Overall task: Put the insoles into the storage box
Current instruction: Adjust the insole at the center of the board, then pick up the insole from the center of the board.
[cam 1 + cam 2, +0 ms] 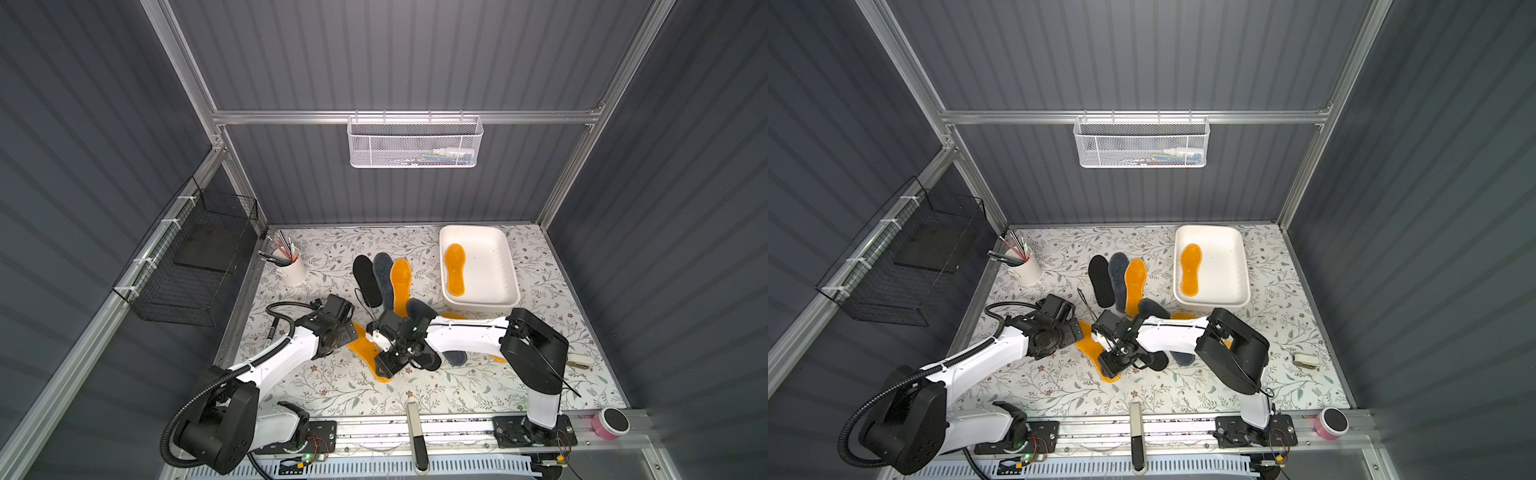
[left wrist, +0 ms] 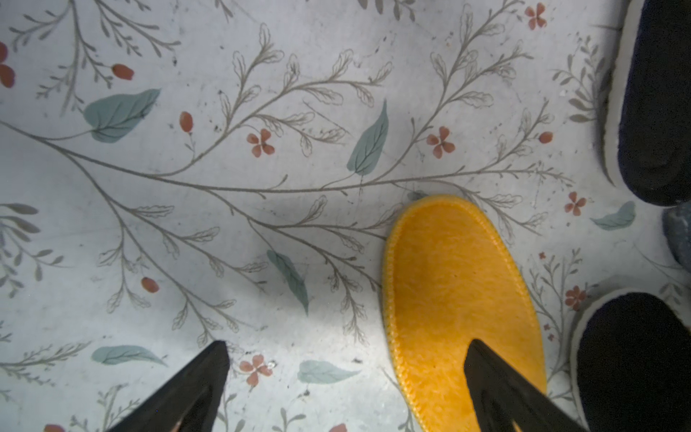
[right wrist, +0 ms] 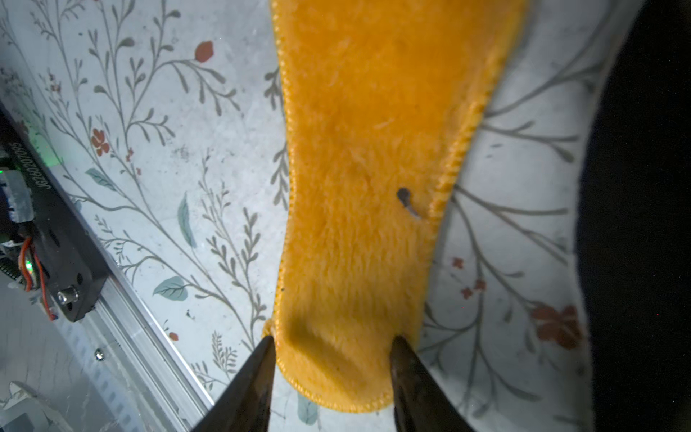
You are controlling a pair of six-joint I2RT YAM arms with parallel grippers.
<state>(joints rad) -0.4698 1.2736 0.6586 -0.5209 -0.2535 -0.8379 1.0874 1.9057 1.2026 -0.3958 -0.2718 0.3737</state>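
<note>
- Box (image 1: 482, 305) far right on the table (image 1: 332, 386) in both top views, one orange insole (image 1: 455, 269) inside; three insoles (image 1: 384, 274) lie just left of it
- Left wrist: left gripper (image 2: 347, 342) wide open, astride near insole (image 2: 448, 284) edge
- Right wrist: right gripper (image 3: 332, 336) pinches near insole's end across its width

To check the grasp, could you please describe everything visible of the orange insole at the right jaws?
The orange insole is fuzzy, with a stitched rim and a dark mark near one edge. It lies on the table; one end puckers between the right gripper's jaws, pressing both edges, the other end sits under the open left gripper. A black insole lies alongside.
</note>
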